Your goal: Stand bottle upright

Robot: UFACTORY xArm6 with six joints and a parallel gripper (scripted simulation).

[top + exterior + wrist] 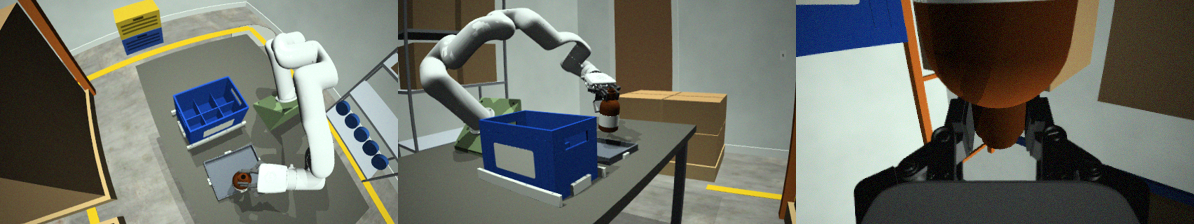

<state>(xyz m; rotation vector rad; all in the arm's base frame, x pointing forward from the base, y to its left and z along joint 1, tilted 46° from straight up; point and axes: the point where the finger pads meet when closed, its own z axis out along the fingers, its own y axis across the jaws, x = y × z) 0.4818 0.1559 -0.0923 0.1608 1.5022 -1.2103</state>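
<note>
Tool [607, 92] clamped on bottle [609, 115] neck above tray [616, 148].

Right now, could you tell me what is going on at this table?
The white arm's gripper is shut on the neck of a brown bottle, holding it upright in the air above the grey tray. The bottle's base has not touched the tray yet. The blue crate sits beside the tray, untouched.
</note>
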